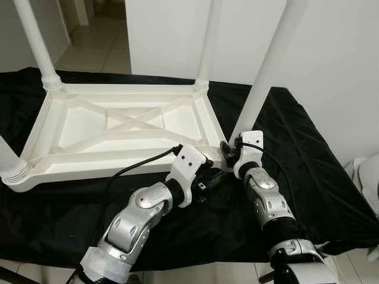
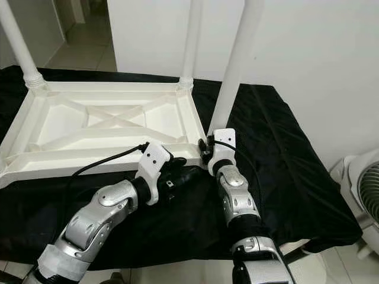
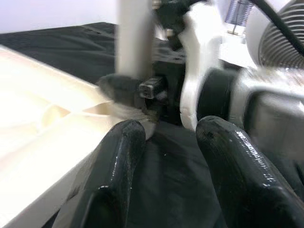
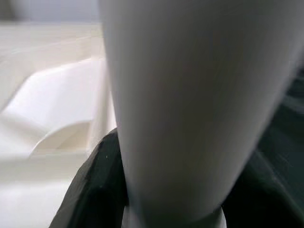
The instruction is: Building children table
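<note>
- A white plastic children's table (image 1: 118, 127) lies upside down on a surface draped in black cloth (image 1: 308, 171), its ribbed underside facing up with crossed braces in the middle.
- White table legs stand upright in its corner sockets: a far-left leg (image 1: 37, 41), a far-right leg (image 1: 207, 41), and part of a near-left leg (image 1: 7, 158) at the picture's edge.
- The near-right leg (image 1: 263, 74) stands at the table's near-right corner, leaning slightly.
- The right gripper (image 1: 228, 151) is at the base of this leg; in the right wrist view a black finger (image 4: 95, 185) presses against the leg's side, so the fingers look clamped on it.
- The left gripper (image 1: 216, 176) sits just beside that same corner, low over the cloth, its two black fingers (image 3: 114, 175) apart and holding nothing.
- A white wall (image 1: 331, 65) rises behind the table, and a white fan (image 2: 364, 195) stands on the floor to the right.
</note>
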### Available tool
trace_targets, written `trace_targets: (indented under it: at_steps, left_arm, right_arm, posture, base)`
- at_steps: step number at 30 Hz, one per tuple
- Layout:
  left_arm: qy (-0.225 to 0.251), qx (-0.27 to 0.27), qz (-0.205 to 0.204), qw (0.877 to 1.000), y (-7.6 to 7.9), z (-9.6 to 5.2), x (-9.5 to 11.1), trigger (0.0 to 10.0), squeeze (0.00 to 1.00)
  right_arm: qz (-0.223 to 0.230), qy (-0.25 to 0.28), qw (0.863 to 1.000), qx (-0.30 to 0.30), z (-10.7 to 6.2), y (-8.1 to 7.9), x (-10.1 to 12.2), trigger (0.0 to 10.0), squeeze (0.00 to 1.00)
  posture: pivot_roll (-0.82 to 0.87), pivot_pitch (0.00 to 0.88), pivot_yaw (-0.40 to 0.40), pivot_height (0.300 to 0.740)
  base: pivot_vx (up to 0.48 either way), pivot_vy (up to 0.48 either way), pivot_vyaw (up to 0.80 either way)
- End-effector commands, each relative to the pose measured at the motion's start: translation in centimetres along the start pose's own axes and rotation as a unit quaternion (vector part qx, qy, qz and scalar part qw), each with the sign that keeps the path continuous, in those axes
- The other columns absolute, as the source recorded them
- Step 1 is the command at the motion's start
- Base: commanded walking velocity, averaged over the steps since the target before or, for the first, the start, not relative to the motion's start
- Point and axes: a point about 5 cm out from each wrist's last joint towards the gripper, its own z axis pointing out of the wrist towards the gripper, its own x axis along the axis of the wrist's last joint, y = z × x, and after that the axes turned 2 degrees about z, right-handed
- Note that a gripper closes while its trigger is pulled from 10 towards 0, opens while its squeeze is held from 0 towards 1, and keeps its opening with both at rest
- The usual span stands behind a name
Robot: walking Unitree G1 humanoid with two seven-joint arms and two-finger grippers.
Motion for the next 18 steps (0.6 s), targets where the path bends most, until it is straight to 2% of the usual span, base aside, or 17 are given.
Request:
trace_targets:
  at_steps: [1, 9, 14, 15, 17, 18]
  left_arm:
    - [-0.003, -0.017, -0.003, 1.000, 0.5, 0.1, 0.0, 10.0, 0.00]
    - [-0.005, -0.022, -0.003, 1.000, 0.5, 0.1, 0.1, 10.0, 0.00]
    - [-0.005, -0.024, -0.004, 1.000, 0.7, 0.2, 0.1, 10.0, 0.00]
    - [-0.005, -0.023, -0.004, 1.000, 0.7, 0.2, 0.1, 10.0, 0.00]
    - [-0.005, -0.021, -0.004, 1.000, 0.6, 0.2, 0.1, 10.0, 0.00]
    - [-0.004, -0.019, -0.004, 1.000, 0.6, 0.2, 0.1, 10.0, 0.00]
  right_arm:
    - [-0.017, -0.044, 0.995, -0.084, -0.7, 2.5, -1.7, 0.0, 0.00]
    - [-0.011, -0.036, 0.991, -0.124, -1.5, 1.9, -1.1, 0.0, 0.00]
    - [0.001, -0.038, 0.994, -0.102, -1.5, 1.4, -1.0, 0.0, 0.00]
    - [0.002, -0.039, 0.994, -0.100, -1.5, 1.2, -0.9, 10.0, 0.00]
    - [0.008, -0.032, 0.995, -0.091, -1.5, 1.0, -0.7, 10.0, 0.00]
    - [0.015, -0.017, 0.997, -0.079, -1.4, 0.7, -0.2, 10.0, 1.00]
  posture:
    - [0.13, 0.014, -0.060, 0.740]
    - [0.12, 0.020, -0.051, 0.740]
    - [0.12, 0.021, -0.054, 0.740]
    - [0.12, 0.022, -0.056, 0.740]
    - [0.13, 0.023, -0.059, 0.740]
    - [0.13, 0.024, -0.060, 0.740]
  base:
    - [0.000, 0.000, 0.00]
    - [0.000, 0.000, 0.00]
    - [0.000, 0.000, 0.00]
    - [0.000, 0.000, 0.00]
    - [0.000, 0.000, 0.00]
    - [0.000, 0.000, 0.00]
